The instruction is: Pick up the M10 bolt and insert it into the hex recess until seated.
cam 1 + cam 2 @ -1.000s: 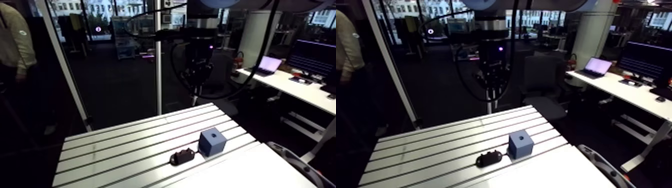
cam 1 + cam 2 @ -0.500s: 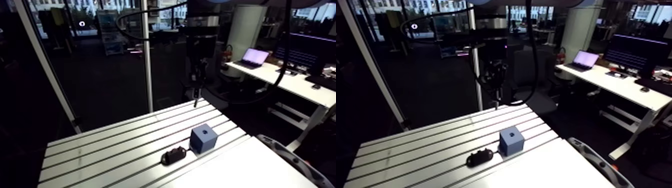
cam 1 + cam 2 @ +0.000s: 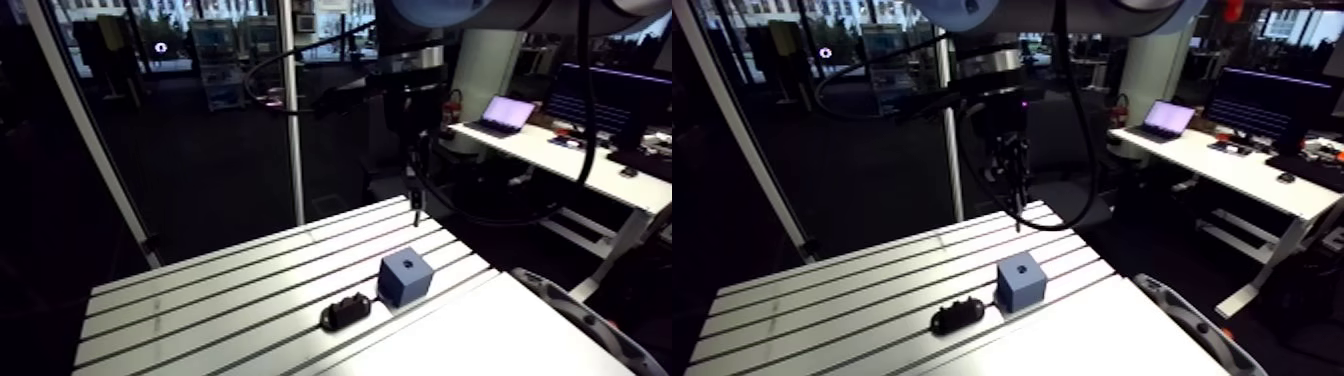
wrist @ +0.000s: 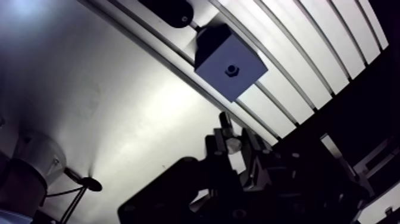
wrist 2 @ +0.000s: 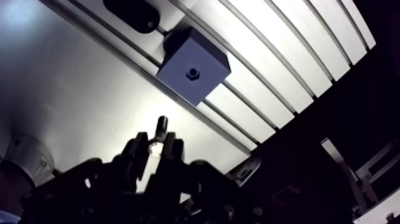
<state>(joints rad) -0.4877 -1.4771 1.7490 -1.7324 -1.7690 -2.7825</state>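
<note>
Fingers (image 5: 138, 148) clamp the slim metal M10 bolt (image 5: 159, 127) aloft, beyond the grey-blue cube (image 5: 202, 50); pickup done, seating in its hex recess (image 5: 191, 74) remains.

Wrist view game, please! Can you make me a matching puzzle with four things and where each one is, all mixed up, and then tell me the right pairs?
Things:
1. bolt
2. block
3. black oval thing
4. hex recess

Places:
A. lying on the table, beside the block
B. held in the gripper
C. in the block's top face, with nothing in it
D. blue, standing on the slotted table

Pairs: 1-B, 2-D, 3-A, 4-C.
</note>
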